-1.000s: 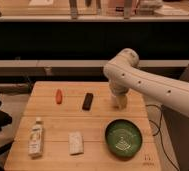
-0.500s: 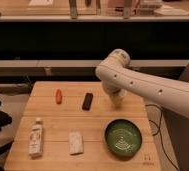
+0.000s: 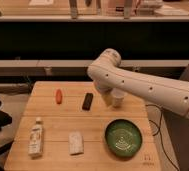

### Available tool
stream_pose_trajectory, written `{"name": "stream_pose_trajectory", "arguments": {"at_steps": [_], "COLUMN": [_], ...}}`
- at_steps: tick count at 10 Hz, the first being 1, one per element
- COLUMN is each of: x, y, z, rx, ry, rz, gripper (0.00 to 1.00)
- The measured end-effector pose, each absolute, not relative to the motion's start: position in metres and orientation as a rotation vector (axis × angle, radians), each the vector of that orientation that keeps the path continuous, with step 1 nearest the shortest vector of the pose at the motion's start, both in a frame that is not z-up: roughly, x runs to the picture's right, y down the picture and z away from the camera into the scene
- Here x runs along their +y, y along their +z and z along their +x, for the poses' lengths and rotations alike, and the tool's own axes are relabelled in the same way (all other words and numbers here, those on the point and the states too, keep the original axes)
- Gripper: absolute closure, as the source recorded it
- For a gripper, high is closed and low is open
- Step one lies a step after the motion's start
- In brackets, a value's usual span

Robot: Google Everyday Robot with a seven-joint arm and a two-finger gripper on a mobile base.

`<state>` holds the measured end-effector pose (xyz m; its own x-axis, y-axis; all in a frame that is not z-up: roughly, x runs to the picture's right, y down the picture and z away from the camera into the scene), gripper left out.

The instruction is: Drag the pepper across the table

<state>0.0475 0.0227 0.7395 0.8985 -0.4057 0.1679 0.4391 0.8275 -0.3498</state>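
Bamboo-pale plank worktop [image 3: 50, 117], roughly square, seen from its near edge.

Change over the last second: the white arm [image 3: 148, 89] has swung toward 9 o'clock. Its rounded joint now sits closer to the black bar [image 3: 88, 101] than it did. The gripper [image 3: 113, 98] has shifted the same way, only slightly. Nothing lying on the worktop has moved.

Pepper [image 3: 59, 96]: small, orange-red, lying flat in the far-left part of the worktop, at about 10 o'clock from the centre. Long axis runs 12 to 6 o'clock, nearly square to the far edge. Which end is the stem end cannot be told. It lies at 9 o'clock from the black bar, with bare wood between them, and nothing touches it.

Gripper: hangs under the arm's joint over the far-right part of the worktop, at 3 o'clock from the black bar and just beside it, well apart from the pepper. Whether it is open or closed cannot be told, nor whether it touches the wood. No object can be seen in it.

Others: green bowl [image 3: 123, 137] at 5 o'clock, upright-labelled bottle [image 3: 36, 137] lying at 8 o'clock, pale rectangular block [image 3: 76, 142] at 6 o'clock.
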Motion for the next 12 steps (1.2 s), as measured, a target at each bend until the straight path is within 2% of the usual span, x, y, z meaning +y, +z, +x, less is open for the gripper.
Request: {"name": "stream_pose_trajectory", "arguments": {"at_steps": [12], "x": [0.005], "y": [0.768], "z": [-0.021], "rx": [-0.191], "ry": [-0.555], "rz": [-0.338], "gripper": [0.2]}}
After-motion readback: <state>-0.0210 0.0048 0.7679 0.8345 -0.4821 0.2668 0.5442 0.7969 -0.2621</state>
